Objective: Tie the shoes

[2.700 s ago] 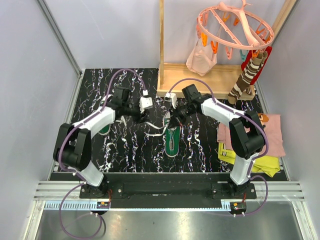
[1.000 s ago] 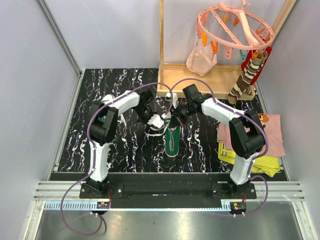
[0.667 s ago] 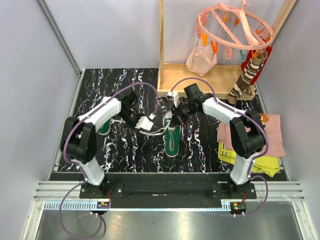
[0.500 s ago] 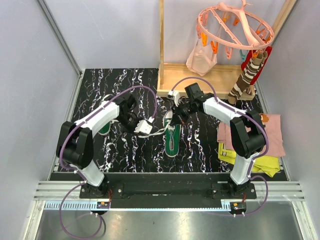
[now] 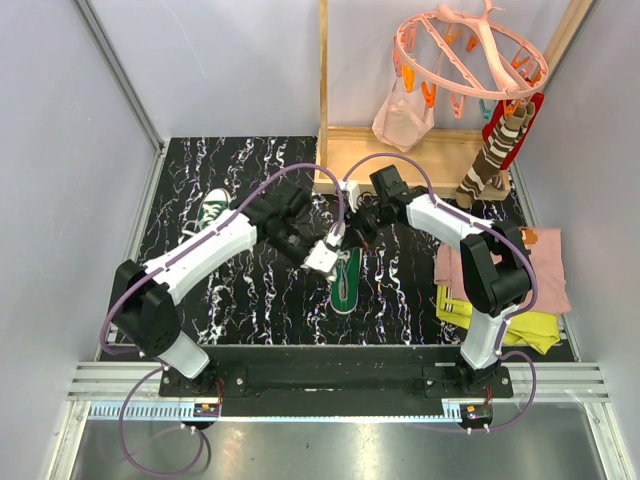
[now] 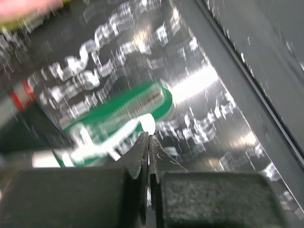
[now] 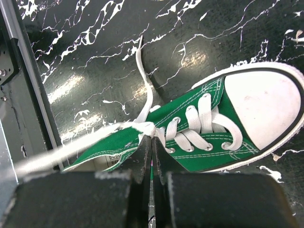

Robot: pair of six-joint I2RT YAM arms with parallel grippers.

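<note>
Two green shoes well apart on the black marbled worktop [image 5: 250,300]: the middle shoe [image 5: 343,288] near the centre, heel toward the near edge, white toe cap [image 7: 266,111] toward the far edge; the outer shoe [image 5: 213,210] close beside the left-edge rail [image 5: 133,250], roughly midway along it. Both arms bent inward, meeting over the far half of the middle shoe. Right gripper [image 7: 152,142] clenched on the white lace [image 7: 145,90] at the uppermost eyelets, one loose strand trailing away across bare worktop, another, blurred, stretched off sideways. Left gripper [image 6: 149,140] pressed fully closed just beside the same shoe; anything pinched there lost in motion blur, impossible to tell. Bare marbled surface from the middle shoe leftward as far as the outer shoe, and from its heel to the near edge; a narrower strip toward the right edge. Far edge, right of centre, taken up by a wooden frame [image 5: 400,160], with a round pink clip hanger [image 5: 470,50] and a striped sock [image 5: 495,150] hanging over it. Pink cloth [image 5: 545,265] and yellow cloth [image 5: 525,325] piled along the right edge, just beside the right arm's elbow. Pale walls [image 5: 60,180] close behind the left and right edges.
</note>
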